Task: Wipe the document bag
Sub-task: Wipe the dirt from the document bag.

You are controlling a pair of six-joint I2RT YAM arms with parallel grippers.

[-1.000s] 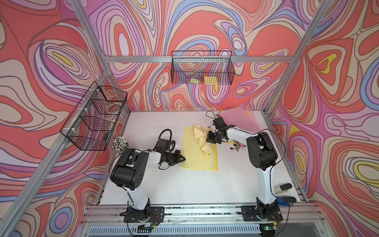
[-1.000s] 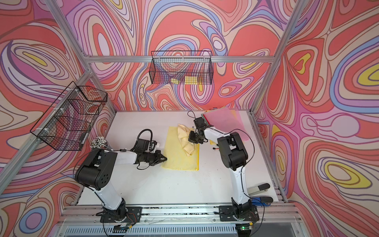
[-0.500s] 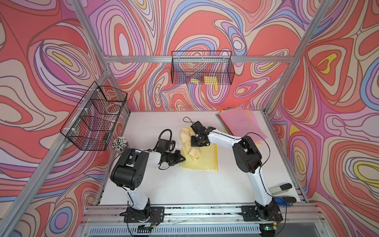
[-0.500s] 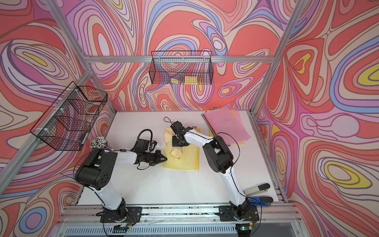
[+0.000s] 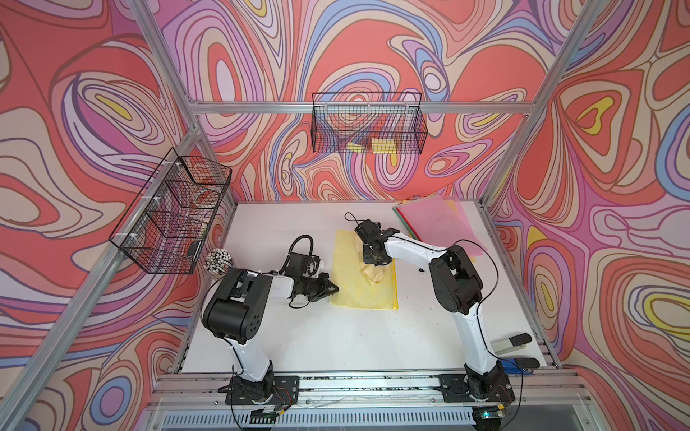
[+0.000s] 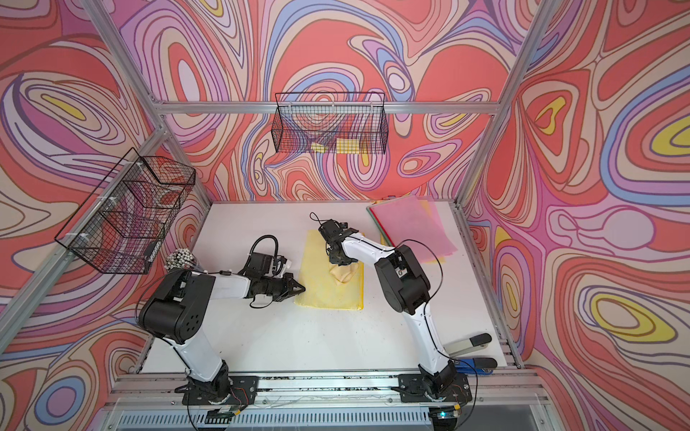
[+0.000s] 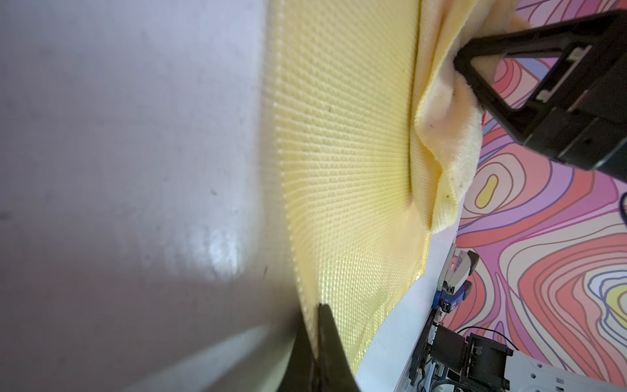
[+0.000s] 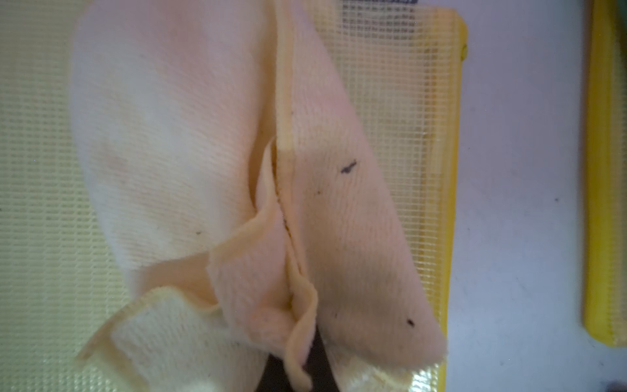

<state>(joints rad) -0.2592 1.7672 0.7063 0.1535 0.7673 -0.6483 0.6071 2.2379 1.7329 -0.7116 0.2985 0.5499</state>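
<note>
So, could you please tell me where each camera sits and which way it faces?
Top views: high over the table's front edge, looking down toward the back wall; left arm and right arm, bag between.
Left wrist: low along the table, facing across the bag; left gripper pinching its edge.
Right wrist: straight down onto the cloth; right gripper clamping it.
Shared: both wrist views show cloth on bag.

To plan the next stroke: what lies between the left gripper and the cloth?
Only bare mesh of the document bag, seen in the left wrist view.
</note>
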